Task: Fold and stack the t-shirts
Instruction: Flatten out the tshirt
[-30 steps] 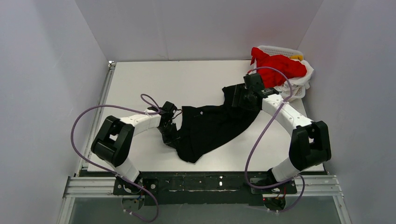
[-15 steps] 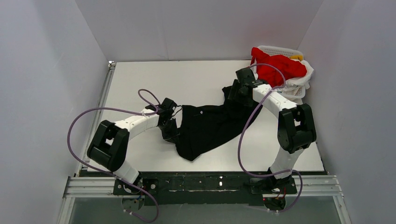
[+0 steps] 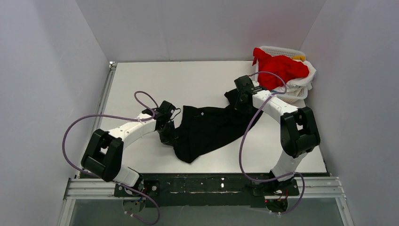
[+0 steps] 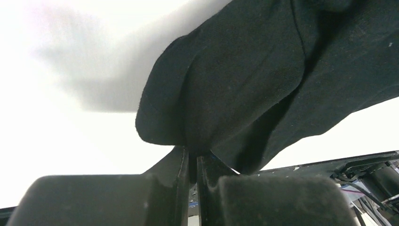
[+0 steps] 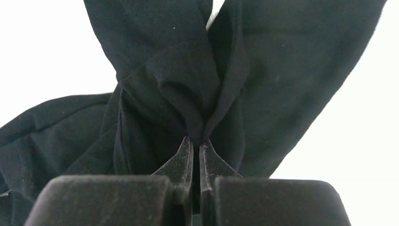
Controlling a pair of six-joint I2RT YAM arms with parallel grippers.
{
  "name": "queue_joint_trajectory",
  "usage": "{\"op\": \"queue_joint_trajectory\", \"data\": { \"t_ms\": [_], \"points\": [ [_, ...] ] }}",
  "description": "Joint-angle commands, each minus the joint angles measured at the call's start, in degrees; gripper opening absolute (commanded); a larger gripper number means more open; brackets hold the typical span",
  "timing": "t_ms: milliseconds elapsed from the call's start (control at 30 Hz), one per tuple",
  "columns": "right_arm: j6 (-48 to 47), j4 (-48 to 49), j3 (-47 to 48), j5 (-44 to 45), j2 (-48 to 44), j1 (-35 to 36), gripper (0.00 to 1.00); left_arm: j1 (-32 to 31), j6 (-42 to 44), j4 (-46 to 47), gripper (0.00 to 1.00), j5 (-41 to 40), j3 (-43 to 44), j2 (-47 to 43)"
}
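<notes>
A large black t-shirt (image 3: 209,129) lies crumpled across the middle of the white table (image 3: 155,84). My left gripper (image 3: 168,134) is shut on its left edge; in the left wrist view a fold of the black t-shirt (image 4: 244,80) is pinched in that gripper (image 4: 193,157). My right gripper (image 3: 239,102) is shut on the shirt's far right end, where bunched black t-shirt cloth (image 5: 188,89) is squeezed in the gripper (image 5: 196,141). A red t-shirt (image 3: 282,68) is heaped on white and yellow ones at the back right.
A white lattice basket (image 3: 287,52) at the back right corner holds the heap of shirts. Grey walls close in the table on three sides. A black rail (image 3: 207,183) runs along the near edge by the arm bases.
My right gripper has moved left and down onto the shirt's far end and shut on it. The left gripper has pulled its edge slightly left and back.
</notes>
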Motion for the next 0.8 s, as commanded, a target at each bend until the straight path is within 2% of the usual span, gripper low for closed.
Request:
{"op": "queue_joint_trajectory", "data": {
  "t_ms": [0, 167, 300, 500, 767],
  "points": [
    [-1.9, -0.6, -4.2, 3.2, -9.7, 0.0, 0.01, -0.1, 0.9, -9.1, 0.0, -4.0, -0.6, -5.5],
    [-7.2, 1.8, -7.3, -2.1, -19.1, 0.0, 0.01, -0.1, 2.3, -13.0, 0.0, -6.5, 2.3, -12.1],
    [-11.5, 2.5, -5.5, -7.4, -25.4, 0.0, 0.01, -0.1, 3.5, -14.2, 0.0, -8.3, 4.7, -19.8],
    [-15.9, -0.8, 4.8, -5.5, -31.4, -0.3, 0.01, 0.2, 9.1, -16.3, 0.0, -18.0, 15.1, -27.4],
    [-22.6, 3.8, 20.3, -7.5, -33.3, -0.5, 0.01, 0.3, 20.8, -11.7, 0.0, -27.5, 29.6, -26.7]
  ]
}}
